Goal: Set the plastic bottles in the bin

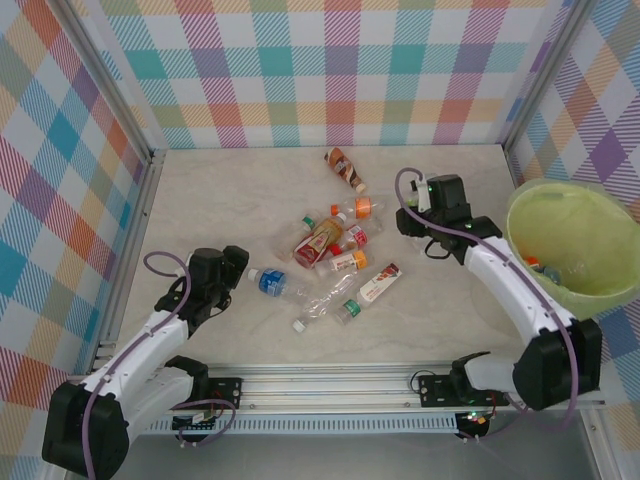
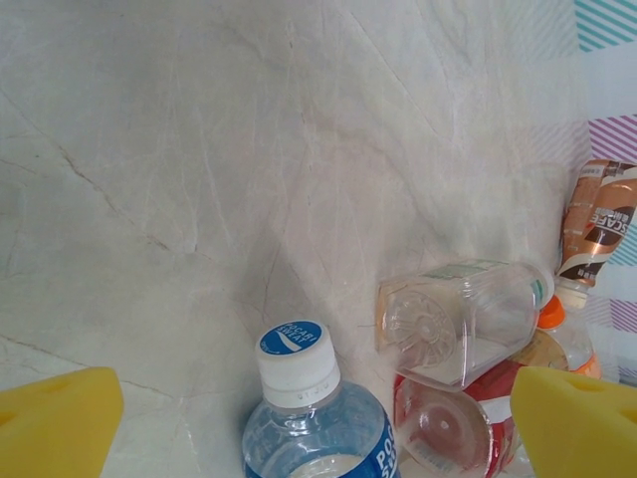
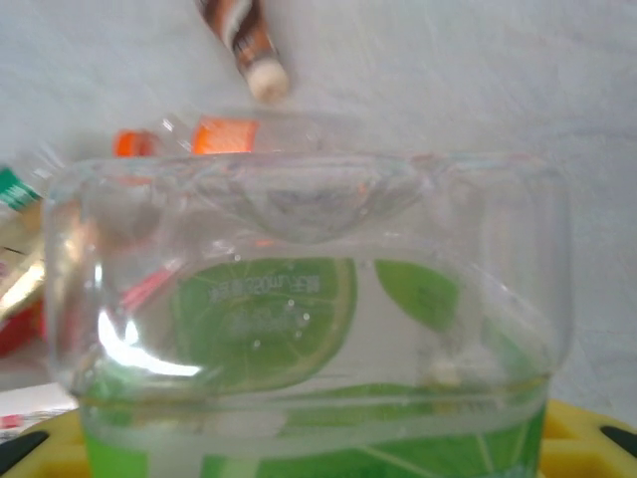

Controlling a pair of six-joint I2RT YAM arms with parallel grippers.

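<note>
Several plastic bottles lie in a loose pile mid-table, among them a red-labelled one (image 1: pixel 318 240) and a blue-labelled one (image 1: pixel 272 283). A brown bottle (image 1: pixel 345 168) lies apart at the back. My left gripper (image 1: pixel 237 264) is open, its yellow fingers (image 2: pixel 55 418) either side of the blue-labelled bottle's white cap (image 2: pixel 296 360). My right gripper (image 1: pixel 412 216) is beside the pile's right edge. It is shut on a clear bottle with a green lime label (image 3: pixel 299 319). The bin (image 1: pixel 600 205) stands at the right edge with a few bottles inside.
In the left wrist view a clear square bottle (image 2: pixel 458 319) lies on top of a red-labelled one (image 2: pixel 448 423), with a brown-labelled bottle (image 2: pixel 597 224) behind. Checked walls enclose the table. A metal rail (image 1: pixel 330 385) runs along the near edge.
</note>
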